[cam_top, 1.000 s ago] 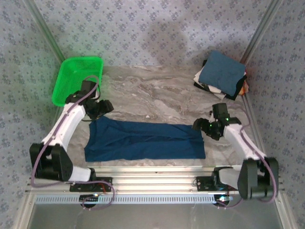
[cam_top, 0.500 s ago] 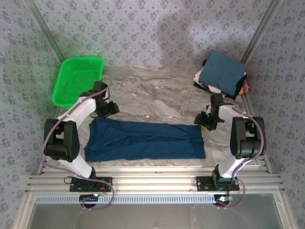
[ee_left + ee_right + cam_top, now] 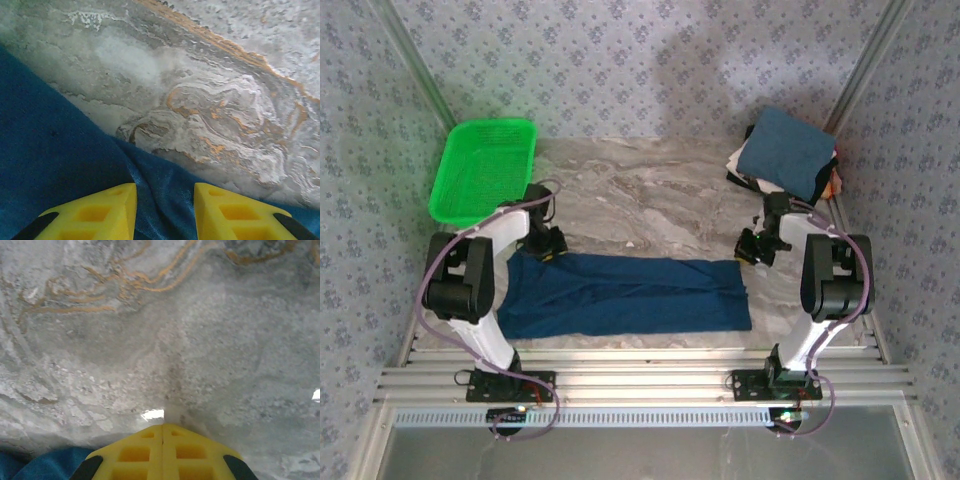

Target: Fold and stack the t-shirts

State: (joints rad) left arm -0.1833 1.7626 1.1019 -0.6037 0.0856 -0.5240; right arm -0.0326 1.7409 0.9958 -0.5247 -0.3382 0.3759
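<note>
A dark navy t-shirt [image 3: 620, 293] lies folded into a long strip across the front of the marble table. My left gripper [image 3: 546, 247] is at its far-left corner, partly closed, its yellow fingers [image 3: 95, 212] straddling a ridge of the navy t-shirt [image 3: 165, 195]. My right gripper [image 3: 756, 250] hovers just past the strip's far-right corner; its yellow fingertips [image 3: 163, 447] are pressed together with nothing between them, over bare marble, with a bit of the navy t-shirt [image 3: 35, 465] at the lower left. A stack of folded t-shirts [image 3: 786, 158], teal-blue on top, sits at the back right.
A bright green mesh basket [image 3: 484, 168] stands at the back left corner. Bare marble [image 3: 650, 200] spans the middle and back of the table. Aluminium rails [image 3: 640, 375] run along the near edge, and patterned walls close in on both sides.
Both arms have swung farther over the table. The left gripper moved down onto the shirt's far-left corner; the right gripper moved down and toward the back to just beyond the far-right corner.
</note>
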